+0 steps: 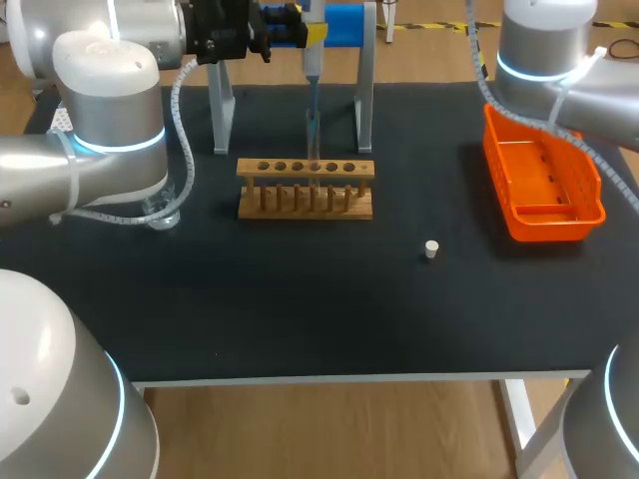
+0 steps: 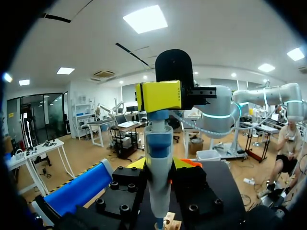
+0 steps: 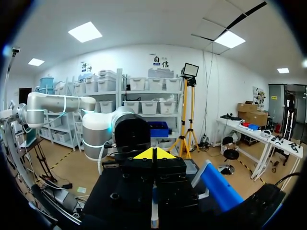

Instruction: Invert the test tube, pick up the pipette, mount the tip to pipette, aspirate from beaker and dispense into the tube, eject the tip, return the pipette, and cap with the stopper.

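Note:
My left gripper (image 1: 288, 27) is at the back of the table, shut on the pipette (image 1: 313, 62), which hangs upright. The pipette's tip (image 1: 313, 135) points down at a clear test tube (image 1: 314, 178) in the wooden rack (image 1: 305, 188); I cannot tell whether it is inside the tube. In the left wrist view the pipette (image 2: 158, 177), with my right gripper's yellow fingertip on top, stands between the fingers of my left gripper (image 2: 158, 165). A small white stopper (image 1: 431, 248) lies on the mat right of the rack. My right gripper (image 3: 153, 154) is shut and empty, raised over the pipette, pressing its plunger.
A glass beaker (image 1: 160, 214) stands at the left, partly under my left arm (image 1: 100, 150). The metal pipette stand (image 1: 365, 100) straddles the area behind the rack. An orange tray (image 1: 544, 185) sits at the right, below my right arm (image 1: 554, 50).

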`<action>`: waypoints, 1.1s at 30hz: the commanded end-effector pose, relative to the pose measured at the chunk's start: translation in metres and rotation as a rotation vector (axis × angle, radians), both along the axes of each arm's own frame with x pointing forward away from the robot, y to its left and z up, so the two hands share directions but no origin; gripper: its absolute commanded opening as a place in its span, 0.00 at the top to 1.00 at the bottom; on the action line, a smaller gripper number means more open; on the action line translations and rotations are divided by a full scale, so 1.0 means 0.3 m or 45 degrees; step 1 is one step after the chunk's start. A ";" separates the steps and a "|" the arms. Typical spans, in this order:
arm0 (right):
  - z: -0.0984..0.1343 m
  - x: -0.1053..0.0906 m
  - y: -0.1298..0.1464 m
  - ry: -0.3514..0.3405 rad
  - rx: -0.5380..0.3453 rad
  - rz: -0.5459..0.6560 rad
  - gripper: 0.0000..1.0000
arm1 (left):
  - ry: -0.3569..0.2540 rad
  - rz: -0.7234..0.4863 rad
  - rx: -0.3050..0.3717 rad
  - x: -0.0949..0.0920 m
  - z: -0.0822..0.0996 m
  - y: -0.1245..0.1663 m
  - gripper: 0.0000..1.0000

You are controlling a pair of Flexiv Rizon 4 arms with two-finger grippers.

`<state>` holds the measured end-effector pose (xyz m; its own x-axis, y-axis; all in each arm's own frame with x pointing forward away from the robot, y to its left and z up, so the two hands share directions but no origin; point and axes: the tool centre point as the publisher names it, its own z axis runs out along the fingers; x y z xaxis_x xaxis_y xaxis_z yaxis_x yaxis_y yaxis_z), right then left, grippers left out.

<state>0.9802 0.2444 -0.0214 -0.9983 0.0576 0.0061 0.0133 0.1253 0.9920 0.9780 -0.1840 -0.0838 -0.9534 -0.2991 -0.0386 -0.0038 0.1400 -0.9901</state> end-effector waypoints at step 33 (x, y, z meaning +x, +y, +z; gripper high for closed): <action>0.112 -0.013 -0.090 -0.142 0.002 -0.062 0.00 | -0.003 0.002 -0.002 0.000 0.013 -0.003 1.00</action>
